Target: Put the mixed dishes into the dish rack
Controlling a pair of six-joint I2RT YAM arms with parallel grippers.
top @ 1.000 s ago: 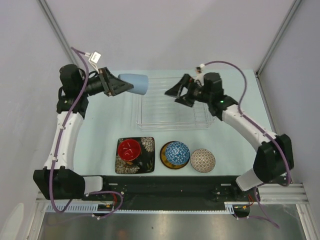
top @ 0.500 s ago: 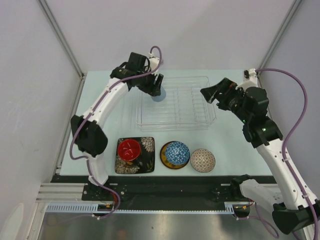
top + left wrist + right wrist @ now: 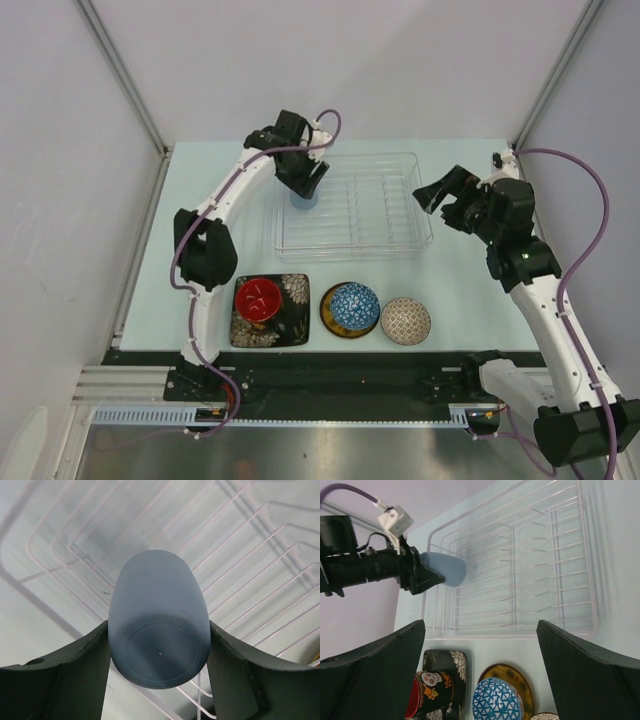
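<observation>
- Left gripper (image 3: 305, 182), top view: it hangs over the far left corner of the dish rack (image 3: 380, 215), closed partway on the pale blue cup (image 3: 303, 200), which peeks out just beneath it. The right gripper (image 3: 447, 190) stands wide and empty just off the rack's right wall, so I judge the left arm the one placed for the set-down. The arm hides most of the cup, so contact with the ribs cannot be told.
- Left wrist view: the cup's flat base faces the camera, with both fingers (image 3: 75, 680) pressed to its sides. Its long axis runs straight ahead of the claw, mouth first toward the rack wires beyond. The rim is hidden behind the cup's own body, so the gap to the wires is unclear.
- Right wrist view: this claw's own fingers (image 3: 375, 665) spread wide with nothing between them. Ahead and left, the cup shows in the other claw at the rack's corner. Nearer, outside the rack, the dark floral mug (image 3: 427, 692) stands on the black square plate (image 3: 447, 662) and the blue patterned bowl (image 3: 497, 700) on the yellow saucer (image 3: 515, 675). The bottom edge cuts all of these off.
</observation>
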